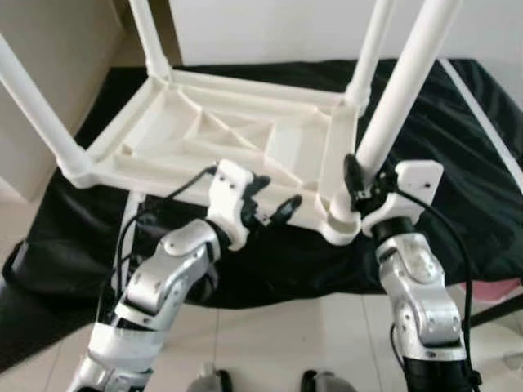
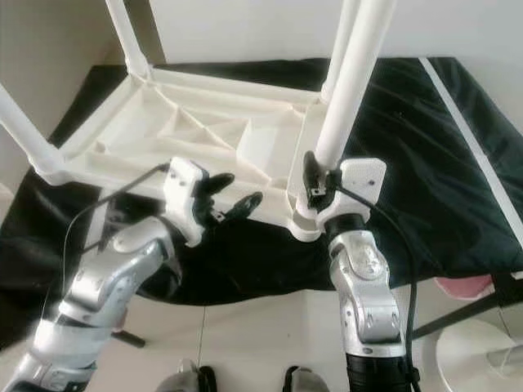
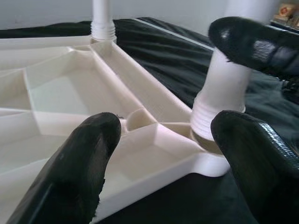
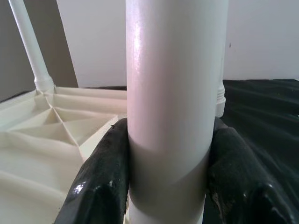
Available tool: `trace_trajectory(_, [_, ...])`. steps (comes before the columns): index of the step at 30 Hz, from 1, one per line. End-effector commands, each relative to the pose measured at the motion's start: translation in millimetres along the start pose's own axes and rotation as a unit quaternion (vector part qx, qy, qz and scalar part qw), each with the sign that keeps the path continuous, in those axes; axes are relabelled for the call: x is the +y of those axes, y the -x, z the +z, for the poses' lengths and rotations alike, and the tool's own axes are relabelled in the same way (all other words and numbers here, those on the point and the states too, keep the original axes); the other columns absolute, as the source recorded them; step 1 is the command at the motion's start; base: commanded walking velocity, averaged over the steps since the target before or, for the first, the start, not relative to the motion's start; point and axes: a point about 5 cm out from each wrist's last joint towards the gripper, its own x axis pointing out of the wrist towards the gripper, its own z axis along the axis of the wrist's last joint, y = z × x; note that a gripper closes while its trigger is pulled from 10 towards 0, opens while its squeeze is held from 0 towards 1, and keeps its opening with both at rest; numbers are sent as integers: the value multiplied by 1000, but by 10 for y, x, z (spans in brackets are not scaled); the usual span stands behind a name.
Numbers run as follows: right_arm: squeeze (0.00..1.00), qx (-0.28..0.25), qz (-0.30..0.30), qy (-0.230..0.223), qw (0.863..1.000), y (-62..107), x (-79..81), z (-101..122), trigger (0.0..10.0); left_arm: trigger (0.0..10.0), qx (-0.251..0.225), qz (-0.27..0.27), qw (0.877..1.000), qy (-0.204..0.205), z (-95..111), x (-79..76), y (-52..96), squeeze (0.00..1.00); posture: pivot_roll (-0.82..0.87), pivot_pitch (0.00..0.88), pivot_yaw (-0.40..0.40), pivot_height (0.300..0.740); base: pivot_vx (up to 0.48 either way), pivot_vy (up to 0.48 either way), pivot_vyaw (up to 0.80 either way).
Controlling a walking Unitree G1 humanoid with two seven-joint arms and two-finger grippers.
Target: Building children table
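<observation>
A white plastic children's table top [image 1: 237,135] lies upside down on a black cloth, ribs facing up. White legs stand in its corner sockets. My right gripper [image 1: 359,181] is shut on the near right leg [image 1: 404,90] just above its socket [image 1: 339,222]; the right wrist view shows both fingers [image 4: 100,182] pressed against the leg [image 4: 173,93]. My left gripper [image 1: 276,204] is open at the table top's near edge, left of that socket, holding nothing. Its fingertips [image 3: 84,158] frame the leg base [image 3: 224,98] in the left wrist view.
The black cloth [image 1: 458,139] covers a low surface with pale tiled floor [image 1: 270,343] in front. A wall [image 1: 49,49] stands close at the left. A pink object [image 1: 498,290] and a white round object [image 2: 482,351] sit at the lower right. My feet [image 1: 261,381] show at the bottom.
</observation>
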Motion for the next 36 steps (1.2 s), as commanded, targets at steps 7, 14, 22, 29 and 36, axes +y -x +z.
trace_trajectory(7, [0, -1, 22, 6, 1000, 70, 55, -5, 10000, 10000, 22, -44, 999, -11, -93, -134, 59, 0, -35, 128, -1, 740, 0, 0, 0])
trace_trajectory(14, [0, 14, 32, 10, 999, 131, 66, -67, 10000, 10000, 30, -51, 998, 0, -135, -193, 117, 0, -33, 121, -11, 740, 0, 0, 0])
trace_trajectory(22, [0, 28, 35, 16, 999, 178, 41, -140, 10000, 10000, 34, -53, 998, 1, -138, -202, 123, 0, -32, 120, -14, 740, 0, 0, 0])
trace_trajectory(29, [0, 34, 34, 20, 999, 202, -13, -235, 10000, 10000, 32, -61, 998, 4, -124, -218, 134, 0, -34, 113, -6, 740, 0, 0, 0])
trace_trajectory(36, [0, 31, 30, 14, 999, 140, -30, -304, 10000, 10000, 31, -63, 998, 6, -102, -205, 131, 0, -27, 114, -1, 740, 0, 0, 0])
